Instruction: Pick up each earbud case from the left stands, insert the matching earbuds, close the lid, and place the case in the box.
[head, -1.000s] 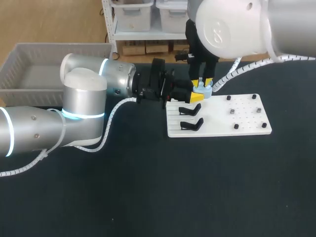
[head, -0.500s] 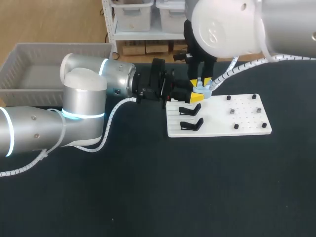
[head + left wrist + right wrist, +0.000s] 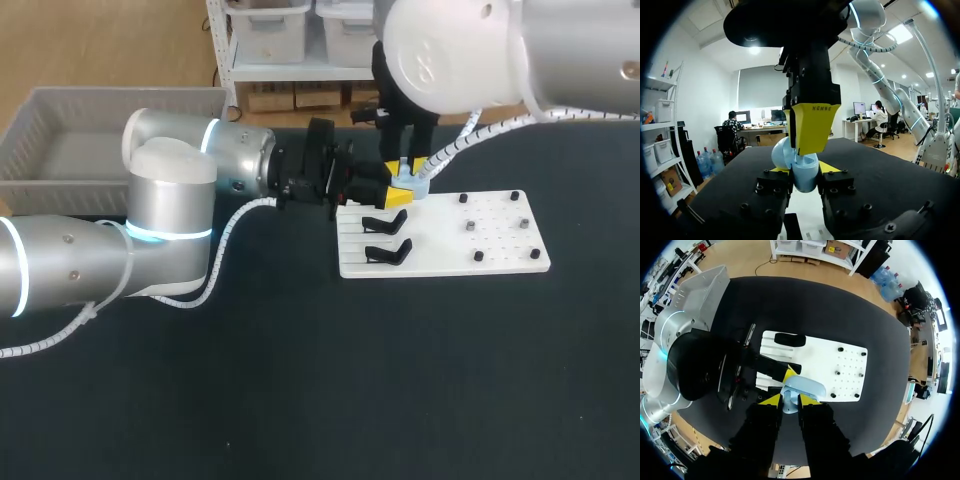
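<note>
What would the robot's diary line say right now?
left claw: shut on light blue earbud case, lid looks open | right claw: at the case from above | two black stands on white board: empty

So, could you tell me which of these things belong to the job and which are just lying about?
Job: light blue earbud case, held in the left gripper; right gripper at it from above; black stands; small dark earbuds on the white board; grey box.
Just there: black table; white spiral cable.
</note>
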Controlling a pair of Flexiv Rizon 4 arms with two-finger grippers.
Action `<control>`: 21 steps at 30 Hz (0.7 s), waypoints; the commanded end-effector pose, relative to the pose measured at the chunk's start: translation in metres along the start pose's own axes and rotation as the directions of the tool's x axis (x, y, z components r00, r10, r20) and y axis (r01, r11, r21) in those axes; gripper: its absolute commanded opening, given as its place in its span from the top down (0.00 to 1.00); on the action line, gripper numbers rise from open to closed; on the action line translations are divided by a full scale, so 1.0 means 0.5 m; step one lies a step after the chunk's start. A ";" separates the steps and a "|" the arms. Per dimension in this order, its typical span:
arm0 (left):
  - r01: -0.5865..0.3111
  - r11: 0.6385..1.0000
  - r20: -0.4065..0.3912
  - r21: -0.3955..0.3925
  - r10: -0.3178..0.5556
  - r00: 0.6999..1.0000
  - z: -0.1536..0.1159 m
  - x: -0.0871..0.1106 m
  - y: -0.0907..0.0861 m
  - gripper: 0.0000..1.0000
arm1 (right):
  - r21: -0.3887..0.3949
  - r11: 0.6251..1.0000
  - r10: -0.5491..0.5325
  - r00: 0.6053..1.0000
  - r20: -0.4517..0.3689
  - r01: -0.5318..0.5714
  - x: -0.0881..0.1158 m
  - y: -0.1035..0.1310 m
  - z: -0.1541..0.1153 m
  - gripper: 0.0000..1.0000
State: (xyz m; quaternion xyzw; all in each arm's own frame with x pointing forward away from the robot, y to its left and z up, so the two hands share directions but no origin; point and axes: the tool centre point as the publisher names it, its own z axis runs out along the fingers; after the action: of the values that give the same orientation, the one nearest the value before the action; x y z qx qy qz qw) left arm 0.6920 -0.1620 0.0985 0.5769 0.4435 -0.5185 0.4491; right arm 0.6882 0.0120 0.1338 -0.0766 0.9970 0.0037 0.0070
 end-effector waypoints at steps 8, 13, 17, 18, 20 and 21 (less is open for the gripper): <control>0.000 1.000 -0.001 -0.001 0.000 1.000 0.000 0.001 0.001 1.00 | 0.010 1.000 0.004 1.000 -0.013 -0.004 -0.009 0.000 0.008 1.00; 0.000 1.000 -0.001 -0.001 0.000 1.000 0.000 0.001 0.001 1.00 | 0.012 1.000 0.016 1.000 -0.013 -0.015 -0.012 -0.002 0.011 1.00; 0.000 1.000 -0.001 -0.001 0.000 1.000 0.000 0.001 0.001 1.00 | -0.001 1.000 0.022 1.000 -0.010 -0.022 -0.007 -0.005 -0.001 0.11; 0.000 1.000 -0.001 -0.001 0.000 1.000 0.000 0.001 0.001 1.00 | -0.006 1.000 0.024 1.000 -0.005 -0.024 -0.006 -0.006 -0.005 0.00; 0.000 1.000 -0.001 -0.001 0.000 1.000 0.000 0.001 0.001 1.00 | -0.028 0.999 0.029 1.000 -0.002 -0.030 0.001 -0.008 -0.019 0.00; 0.000 1.000 -0.001 -0.001 0.000 1.000 0.000 0.001 0.001 1.00 | -0.031 0.999 0.031 1.000 -0.001 -0.031 0.003 -0.009 -0.022 0.00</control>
State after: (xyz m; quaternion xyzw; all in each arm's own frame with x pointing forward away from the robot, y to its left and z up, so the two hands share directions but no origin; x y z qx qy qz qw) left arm 0.6933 -0.1618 0.0985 0.5765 0.4440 -0.5180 0.4496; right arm 0.6926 0.0158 0.1379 -0.0618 0.9980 0.0120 0.0009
